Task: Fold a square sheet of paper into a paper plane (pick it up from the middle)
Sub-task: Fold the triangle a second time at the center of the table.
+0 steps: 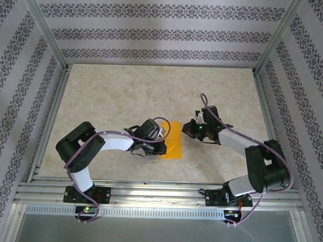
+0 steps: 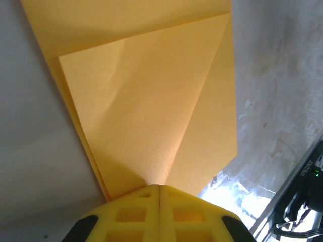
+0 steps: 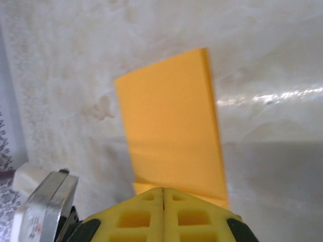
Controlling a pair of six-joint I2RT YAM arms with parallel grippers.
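— Where is the square sheet of paper (image 1: 174,140)?

— Flat on the table (image 1: 125,93), already folded. From above it reads as a narrow orange strip, longer front to back than across. The left wrist view shows a flap laid over the lower layer, one straight crease running slantwise towards the near corner, and stacked edges along the sheet's left side.

— And the left gripper (image 2: 159,189)?

— It sits at the sheet's left edge, reaching in from the left. Its yellow fingers (image 2: 131,212) are pressed together with no gap along the seam. The tips meet right at the paper's near corner; whether they nip that corner or merely touch it cannot be told.

— The right gripper (image 3: 163,191)?

— Just to the right of the sheet, pointing at it. From above, a thin strip of bare table seems to lie between the tips and the paper. Its fingers (image 3: 197,217) are also closed flush. In the right wrist view the sheet's near edge runs behind the tips, so contact cannot be judged there.

— What surrounds the sheet?

— Pale, marbled tabletop on every side, with patterned walls (image 1: 154,33) beyond it. An aluminium rail (image 1: 159,194) lies on the near side of the sheet and carries both arm bases.
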